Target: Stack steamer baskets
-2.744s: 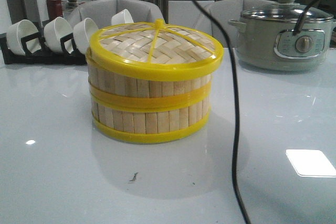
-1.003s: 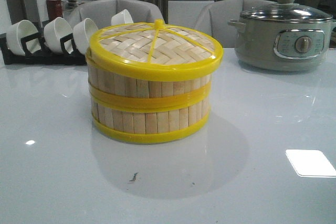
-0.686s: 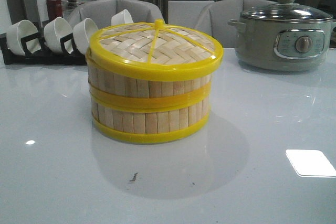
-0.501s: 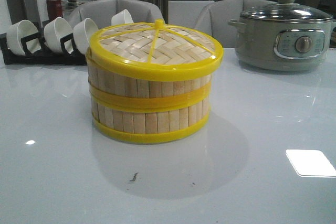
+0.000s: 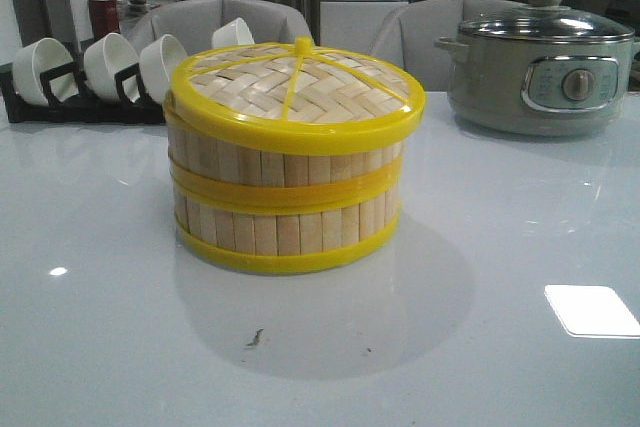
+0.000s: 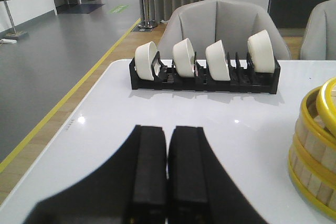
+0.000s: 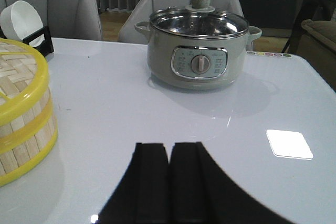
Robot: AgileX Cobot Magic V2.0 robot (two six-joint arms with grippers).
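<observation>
Two steamer baskets stand stacked, the upper basket (image 5: 285, 162) on the lower basket (image 5: 285, 232), in the middle of the white table (image 5: 500, 367). A woven-bamboo lid (image 5: 293, 87) with a yellow rim covers the top. The stack also shows in the left wrist view (image 6: 315, 166) and in the right wrist view (image 7: 23, 124). My left gripper (image 6: 167, 132) is shut and empty, off to the stack's left. My right gripper (image 7: 168, 149) is shut and empty, off to the stack's right. Neither gripper shows in the front view.
A black rack (image 5: 85, 107) with several white bowls (image 5: 110, 62) stands at the back left. A grey-green electric pot (image 5: 545, 72) with a glass lid stands at the back right. Grey chairs (image 5: 225, 22) are behind the table.
A black cable that hung across the front view 2.7 s ago is gone. The stack has not moved.
</observation>
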